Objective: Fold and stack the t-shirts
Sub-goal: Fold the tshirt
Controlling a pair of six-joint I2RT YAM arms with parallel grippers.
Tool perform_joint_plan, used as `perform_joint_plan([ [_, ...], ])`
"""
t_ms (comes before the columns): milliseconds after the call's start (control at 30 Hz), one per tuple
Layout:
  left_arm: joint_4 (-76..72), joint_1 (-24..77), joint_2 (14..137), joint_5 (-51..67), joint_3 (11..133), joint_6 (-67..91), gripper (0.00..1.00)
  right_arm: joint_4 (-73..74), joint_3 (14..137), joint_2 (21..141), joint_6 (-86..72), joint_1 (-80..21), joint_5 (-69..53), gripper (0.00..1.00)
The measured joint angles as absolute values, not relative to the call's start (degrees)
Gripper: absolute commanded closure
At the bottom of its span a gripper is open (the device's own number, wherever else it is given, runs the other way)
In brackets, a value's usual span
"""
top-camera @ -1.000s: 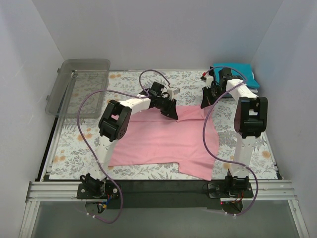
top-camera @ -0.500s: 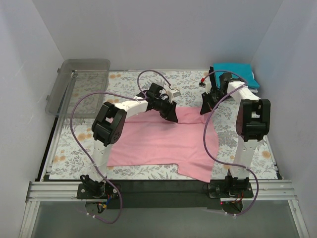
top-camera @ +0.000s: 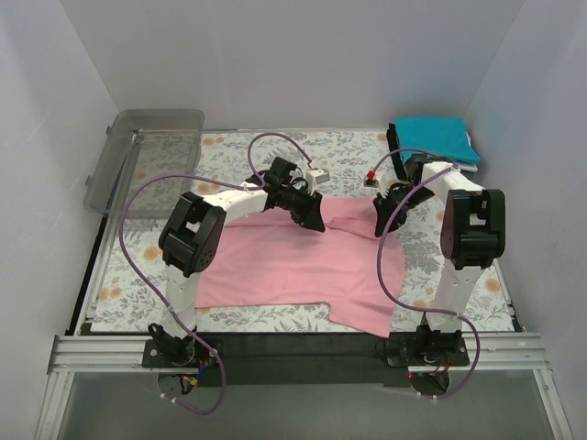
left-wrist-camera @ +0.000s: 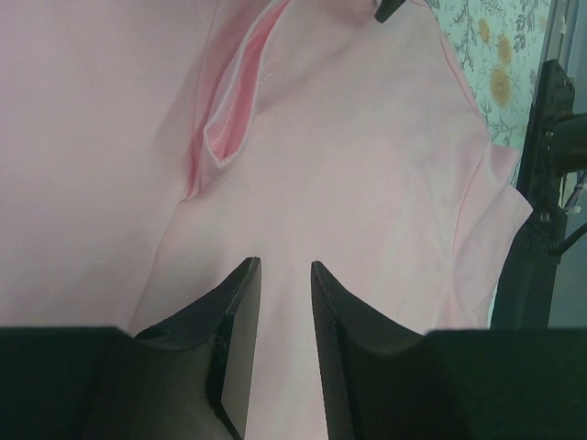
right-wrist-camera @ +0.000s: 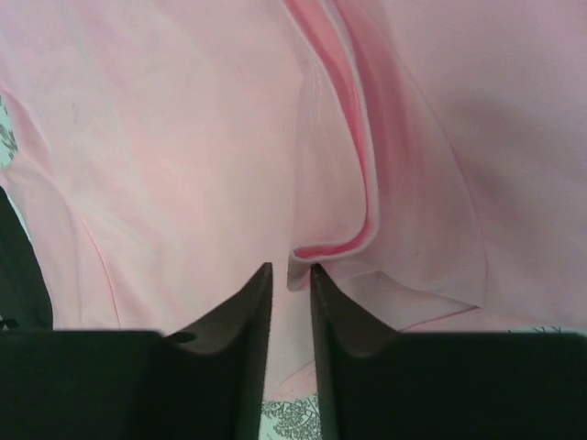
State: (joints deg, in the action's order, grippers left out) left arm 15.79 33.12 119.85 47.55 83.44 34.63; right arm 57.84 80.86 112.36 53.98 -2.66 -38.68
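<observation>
Pink t-shirt (top-camera: 303, 266) lies spread on the table (top-camera: 138, 275), its far hem drawn nearer than a second ago by left gripper (top-camera: 312, 218) and right gripper (top-camera: 382, 225), fingers (right-wrist-camera: 248, 348) of each parted over the cloth; fold underway, teal t-shirt (top-camera: 436, 137) waiting far-right.

Both end effectors (left-wrist-camera: 284, 264) (right-wrist-camera: 291, 268) partly open, low.

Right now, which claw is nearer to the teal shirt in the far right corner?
Right. The right claw, on the pink shirt, is on the near side of the teal shirt, slightly left; the left claw, also on that shirt, is much farther left.
</observation>
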Motion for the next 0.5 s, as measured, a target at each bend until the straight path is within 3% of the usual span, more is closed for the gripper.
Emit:
perform_joint_plan([
  [67,15.84,33.10,119.85,47.62,83.02,34.48,0.72,59.35,80.75,112.31,56.60,-2.76,-37.95,0.60],
  [200,15.59,33.08,119.85,47.62,82.89,33.65,0.73,61.78,81.03,112.09,59.88,-2.85,-37.26,0.58],
  [500,11.25,33.10,122.21,43.59,89.76,37.30,0.82,64.07,95.24,115.55,50.43,0.45,-46.17,0.78],
])
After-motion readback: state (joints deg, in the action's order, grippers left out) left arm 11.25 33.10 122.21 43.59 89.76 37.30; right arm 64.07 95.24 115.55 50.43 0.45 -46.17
